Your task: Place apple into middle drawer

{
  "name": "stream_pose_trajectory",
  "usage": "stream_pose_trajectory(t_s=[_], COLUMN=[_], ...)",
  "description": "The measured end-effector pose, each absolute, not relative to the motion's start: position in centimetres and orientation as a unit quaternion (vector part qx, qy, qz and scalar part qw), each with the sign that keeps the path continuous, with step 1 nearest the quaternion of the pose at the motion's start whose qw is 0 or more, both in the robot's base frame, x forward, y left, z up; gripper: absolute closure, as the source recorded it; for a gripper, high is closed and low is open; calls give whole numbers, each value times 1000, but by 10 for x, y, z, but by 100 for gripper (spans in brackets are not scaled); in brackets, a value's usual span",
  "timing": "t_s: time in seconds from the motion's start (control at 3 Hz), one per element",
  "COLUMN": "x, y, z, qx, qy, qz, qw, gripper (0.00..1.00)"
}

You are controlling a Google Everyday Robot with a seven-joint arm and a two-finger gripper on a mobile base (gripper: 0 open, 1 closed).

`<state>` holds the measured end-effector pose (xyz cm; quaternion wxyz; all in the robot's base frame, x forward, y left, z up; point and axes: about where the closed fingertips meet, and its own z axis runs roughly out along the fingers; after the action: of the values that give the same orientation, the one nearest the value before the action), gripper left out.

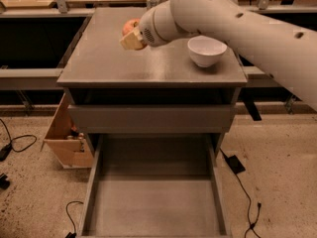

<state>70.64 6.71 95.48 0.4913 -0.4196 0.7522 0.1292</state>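
The tool (132,37) is clamping the apple (130,26) and holding it over the left rear of the table (114,63), well apart from the white bowl (207,50). The middle drawer (156,207) is standing open below. Lowering the apple in and releasing it is what is remaining.

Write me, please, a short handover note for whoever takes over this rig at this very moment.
Hand: shut on the apple, held over the back left part of the cabinet top.
Apple: in the hand, off the surface, to the left of the white bowl and apart from it.
Middle drawer: pulled out below the cabinet front, with nothing on its floor.
Done: apple picked up, drawer open.
Left: bring the apple forward and down over the drawer, release it inside, then withdraw the arm.
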Motion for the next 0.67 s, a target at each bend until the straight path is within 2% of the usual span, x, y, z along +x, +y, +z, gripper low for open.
stream_pose_trajectory(t_s=[0.67], x=[614], y=[3], z=[828], qx=[-393], qy=[802], qz=[144], qw=[426], gripper=[100])
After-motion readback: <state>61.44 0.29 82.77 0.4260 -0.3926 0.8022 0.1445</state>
